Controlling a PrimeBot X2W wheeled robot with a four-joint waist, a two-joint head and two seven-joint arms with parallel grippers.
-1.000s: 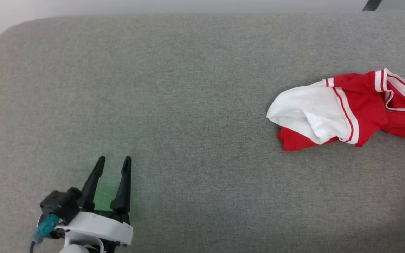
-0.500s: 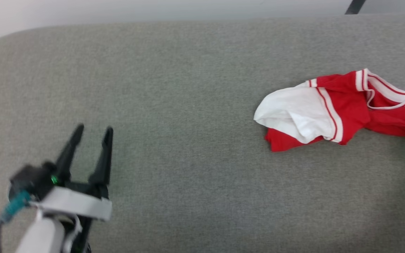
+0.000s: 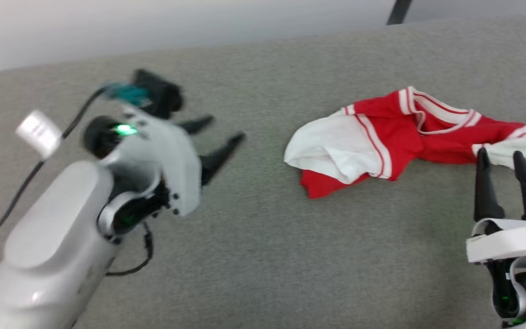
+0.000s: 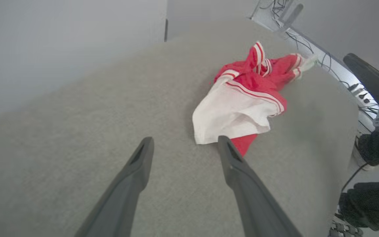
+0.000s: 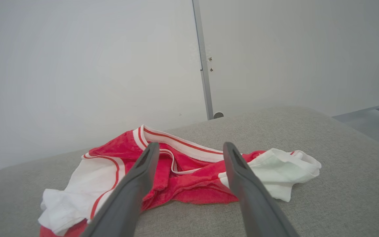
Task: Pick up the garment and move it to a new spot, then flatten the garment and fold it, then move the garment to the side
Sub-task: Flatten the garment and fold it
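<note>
The garment (image 3: 395,137), a small red shirt with white sleeves and striped trim, lies crumpled on the grey surface (image 3: 263,256) at the right of the head view. My left gripper (image 3: 226,130) is open at the left, fingers pointing right toward the white sleeve, a gap away from it. In the left wrist view the garment (image 4: 245,98) lies just beyond the open left gripper (image 4: 183,144). My right gripper (image 3: 500,155) stands open at the lower right, tips just at the garment's near white sleeve. The right wrist view shows the garment (image 5: 189,171) spread beyond my open right gripper (image 5: 188,148).
The grey padded surface runs to a pale wall (image 5: 94,65) at the back. In the left wrist view, a metal frame with cables (image 4: 334,69) and dark robot parts (image 4: 373,144) stand past the surface's right edge. A white tag (image 3: 39,132) hangs on the left arm's cable.
The head camera has turned right. My left arm has lifted and swung toward the garment. The right gripper has come into view, open, beside the garment's right sleeve.
</note>
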